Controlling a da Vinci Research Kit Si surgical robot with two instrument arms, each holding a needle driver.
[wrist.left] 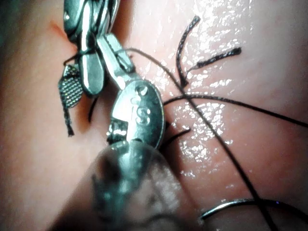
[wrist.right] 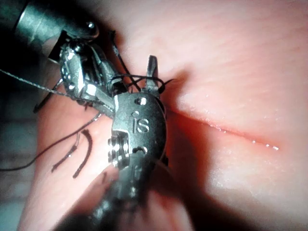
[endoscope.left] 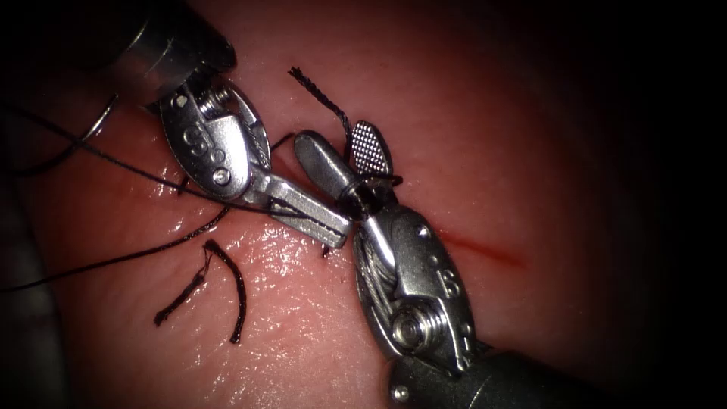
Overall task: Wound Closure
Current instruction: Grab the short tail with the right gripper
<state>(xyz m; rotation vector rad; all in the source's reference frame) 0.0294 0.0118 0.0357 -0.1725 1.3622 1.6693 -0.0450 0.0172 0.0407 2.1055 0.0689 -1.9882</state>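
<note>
Right tool (endoscope.left: 352, 151) with jaws spread, thread (endoscope.left: 363, 193) looped round their base, short end (endoscope.left: 318, 95) between them; left tool (endoscope.left: 322, 220) clamped on thread. Needle (endoscope.left: 102, 121) lying free at far left, outside the tissue (endoscope.left: 303, 326). Risk: loop sliding off the parted jaws. Needle's curve clearer from left wrist (wrist.left: 231, 206); unclosed cut (wrist.right: 231, 132) from right wrist.

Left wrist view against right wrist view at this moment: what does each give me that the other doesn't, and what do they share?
Left wrist view: the needle lying on the tissue, held by neither tool, and the ridged face of one open jaw of the right tool. Right wrist view: the cut as a long red line, and thread looped round the right tool's open jaws, which hold nothing. Both: the left tool, shut on the thread, and the cut ends of thread.
</note>
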